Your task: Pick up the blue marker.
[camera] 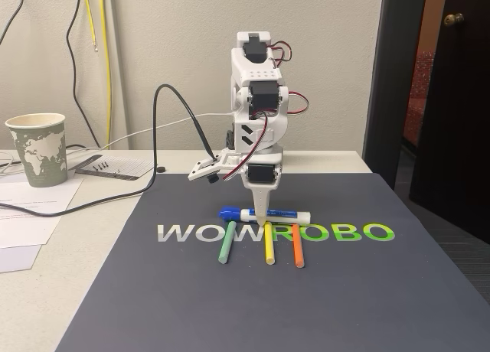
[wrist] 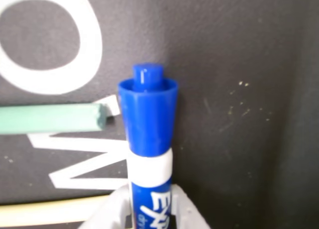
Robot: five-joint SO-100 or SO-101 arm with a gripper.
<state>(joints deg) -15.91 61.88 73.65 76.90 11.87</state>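
Sticks, green (camera: 227,242), yellow (camera: 269,247) and orange (camera: 297,246), are lying near the blue marker (camera: 269,213); we are seeing our claw (camera: 261,222) straddling it, grip unclear.

Marker (camera: 268,213) crosswise on mat (camera: 230,306), behind three sticks (camera: 267,247); cup (camera: 37,148) far left

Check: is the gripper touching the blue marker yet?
Touching. In the wrist view the gripper fingers sit against both sides of the blue marker barrel.
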